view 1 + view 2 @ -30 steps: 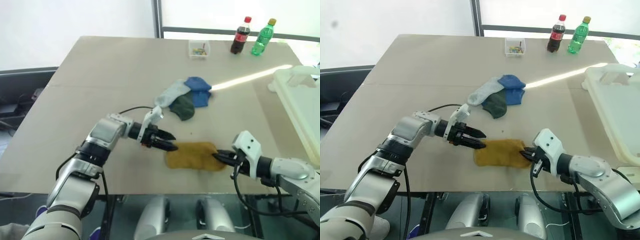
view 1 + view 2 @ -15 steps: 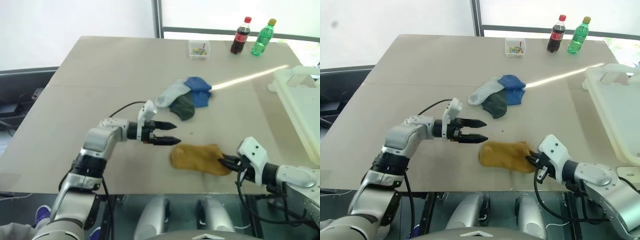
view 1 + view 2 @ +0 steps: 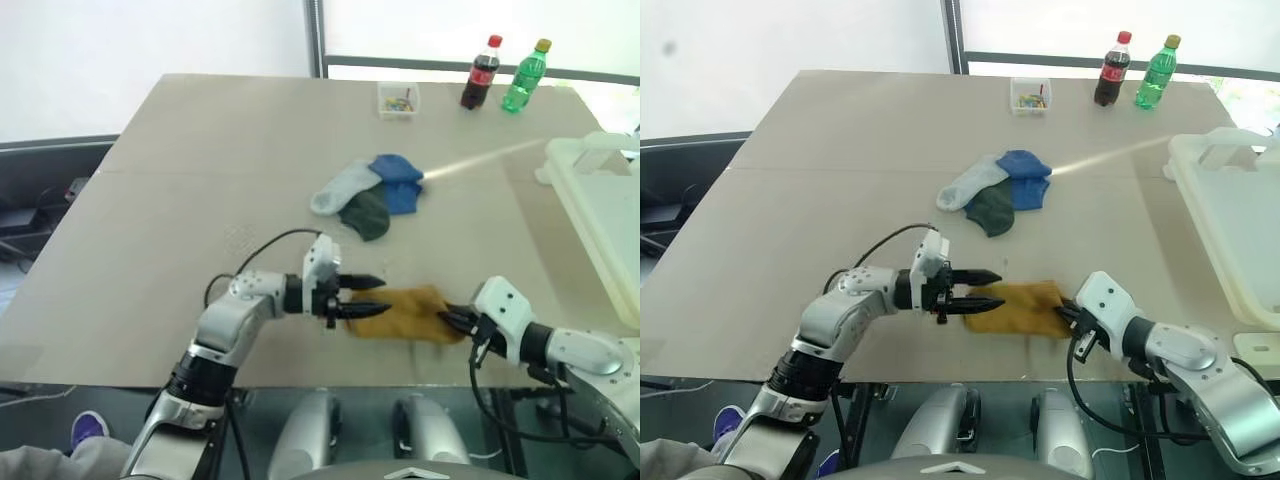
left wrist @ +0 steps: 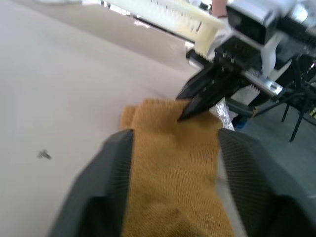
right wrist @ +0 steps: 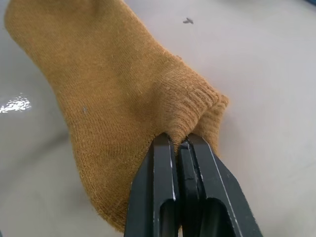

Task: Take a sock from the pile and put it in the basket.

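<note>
So the mustard-yellow knitted sock (image 3: 405, 313) is lying flat near the front edge of the beige worktop (image 3: 200, 200), well apart from the rest of the pile of socks (image 3: 370, 195) (light grey, dark green and blue ones bunched together further back in the middle). The right tool (image 3: 447, 318) has its black fingers pinched tight on the ribbed cuff at the sock's right end; in the right wrist view you can see the fabric puckered up between them. My guess is it's anchoring that end so the sock doesn't slide around.

The left tool (image 3: 366, 296) comes in level from the left, and its fingers are partly open, sitting either side of the sock's other end, one on each edge. From the left wrist view they straddle the fabric, but I can't tell if they actually have hold of it yet. Looks like a two-handed pickup to me, stretching the sock out between both ends.

Containers: the large white plastic rectangular basket (image 3: 600, 210) sits at the right edge of the worktop, well apart from the sock. I can't see anything inside it from here. At the far side there's a small clear plastic box (image 3: 398, 98) with some colourful bits in it, and near that a dark cola bottle with a red cap (image 3: 480, 73) and a green bottle with a yellow cap (image 3: 527, 75).
</note>
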